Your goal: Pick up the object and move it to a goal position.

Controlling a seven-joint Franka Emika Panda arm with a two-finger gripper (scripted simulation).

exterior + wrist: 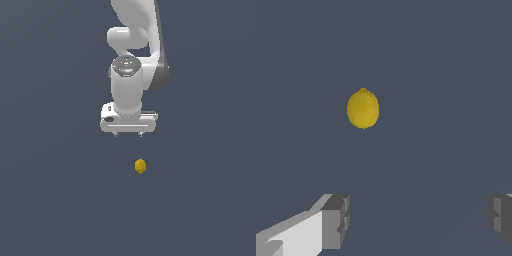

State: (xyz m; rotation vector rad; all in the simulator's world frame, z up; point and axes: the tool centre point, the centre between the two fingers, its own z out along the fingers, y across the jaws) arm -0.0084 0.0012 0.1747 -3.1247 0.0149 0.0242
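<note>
claw [128, 134] hanging wide open and empty, the object [140, 166] lying apart from it, off its centre line, so a straight drop could clip the rounded skin and roll it away.

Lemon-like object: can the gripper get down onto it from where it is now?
Probably yes. The gripper hangs with its jaws spread wide, and the lemon-like object lies alone on the bare surface, apart from the jaws, with nothing between them. It sits off the jaws' centre, so the gripper likely needs a sideways shift before descending.
</note>
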